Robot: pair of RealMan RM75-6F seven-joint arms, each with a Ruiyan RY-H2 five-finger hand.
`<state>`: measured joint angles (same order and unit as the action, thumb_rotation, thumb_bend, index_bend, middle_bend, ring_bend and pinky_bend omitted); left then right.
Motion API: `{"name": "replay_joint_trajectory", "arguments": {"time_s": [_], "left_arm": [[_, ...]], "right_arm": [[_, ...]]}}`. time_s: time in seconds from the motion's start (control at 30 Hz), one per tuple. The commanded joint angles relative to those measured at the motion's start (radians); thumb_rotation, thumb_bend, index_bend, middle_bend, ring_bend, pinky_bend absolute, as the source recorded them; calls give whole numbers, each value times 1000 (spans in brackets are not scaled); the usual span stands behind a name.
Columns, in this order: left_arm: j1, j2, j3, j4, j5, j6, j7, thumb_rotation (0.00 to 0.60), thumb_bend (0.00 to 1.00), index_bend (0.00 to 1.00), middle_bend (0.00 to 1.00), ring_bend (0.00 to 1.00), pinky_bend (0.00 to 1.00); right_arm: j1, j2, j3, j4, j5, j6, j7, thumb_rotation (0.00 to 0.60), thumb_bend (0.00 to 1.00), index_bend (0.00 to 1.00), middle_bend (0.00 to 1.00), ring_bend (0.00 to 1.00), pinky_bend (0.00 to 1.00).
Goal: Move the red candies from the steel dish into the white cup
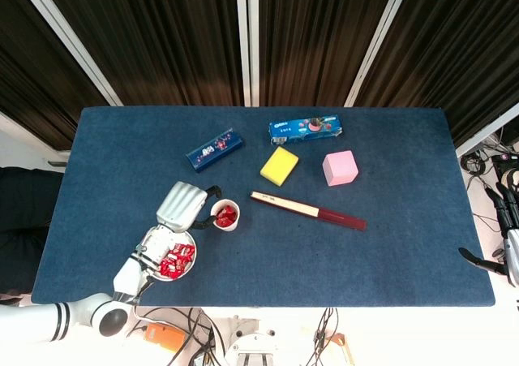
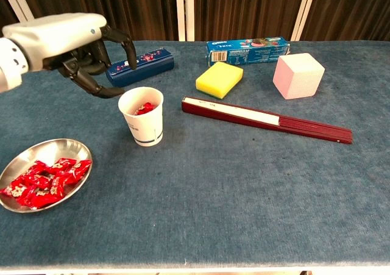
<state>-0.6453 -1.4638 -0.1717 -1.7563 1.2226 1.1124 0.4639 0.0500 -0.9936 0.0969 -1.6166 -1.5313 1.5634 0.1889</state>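
— What carries everything?
— A rectangular table covered in dark blue cloth [image 1: 405,244].
— And toward six o'clock?
— At about seven, a round steel dish [image 2: 24,159] of red wrapped candies [image 2: 42,180]; just beside it toward the centre, an upright white paper cup [image 2: 142,117].
— The middle?
— A long dark red folded fan [image 2: 265,120], lying slantwise.
— The twelve o'clock side?
— A dark blue flat box [image 1: 214,149] at eleven, a blue biscuit packet [image 1: 305,128] at twelve, a yellow sponge block [image 1: 279,165] just below it, a pink cube [image 1: 340,168] at one.
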Motion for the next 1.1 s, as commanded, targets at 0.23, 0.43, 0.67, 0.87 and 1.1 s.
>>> {"name": "replay_joint_trajectory", "arguments": {"time_s": [0.23,0.43,0.67,0.87,1.1], "left_arm": [[129,199,158,-117,154,94,9,600,290,381,933,882,879],[161,167,222,-96,167,73,42,600,290,365,933,883,903],[169,75,232,-6,131,34,79,600,277,365,933,883,903],[177,25,235,41,88,19,136,600,272,365,933,883,903],[191,8,237,61,72,21,142,600,262,375,933,883,903]], "right_arm": [[7,-3,2,-5,-10,-1,-9,600,120,0,6,0,0],[16,-6,0,-9,-17,-12,-18,600,120,0,6,0,0],[20,-6,-1,-12,-18,-16,-21,600,120,0,6,0,0],[17,-1,0,-11,-12,-12,-19,600,119,0,6,0,0],[19,3,1,-17,-15,-12,-24,600,120,0,6,0,0]]}}
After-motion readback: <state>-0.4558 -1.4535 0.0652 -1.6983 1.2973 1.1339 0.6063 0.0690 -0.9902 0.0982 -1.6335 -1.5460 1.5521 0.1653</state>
